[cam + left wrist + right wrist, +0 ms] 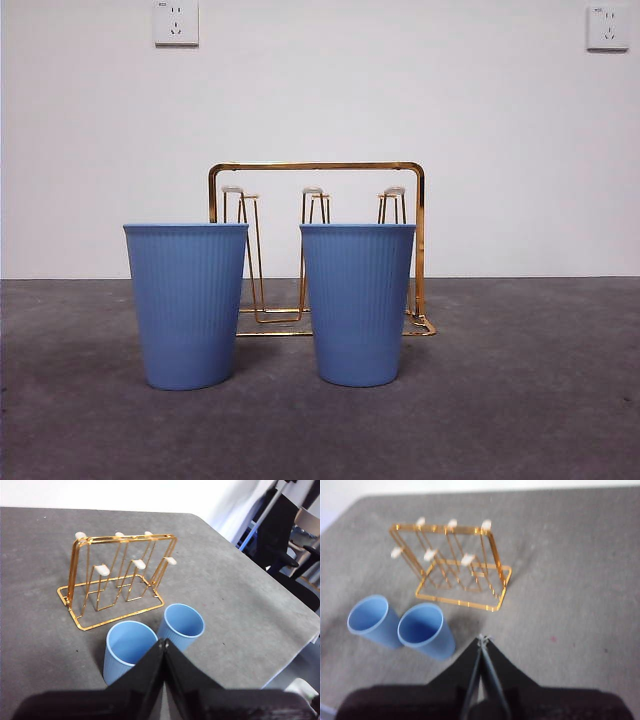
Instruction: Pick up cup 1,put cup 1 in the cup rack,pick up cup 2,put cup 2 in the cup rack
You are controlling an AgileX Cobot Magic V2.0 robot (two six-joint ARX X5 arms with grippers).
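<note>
I see the desk (560, 400) carrying the cup rack (318, 167), empty, at 12 o'clock behind both cups. The left cup (187, 305) and right cup (358, 303) stand upright, close together but apart. The left claw (164, 642) and right claw (482, 640) both hover above, jaws pressed together, holding nothing. Risks as I judge them: a descending claw may clip the neighbouring cup; a smooth ribbed wall may slip; an off-centre placement could catch a peg and shift the light rack.
</note>
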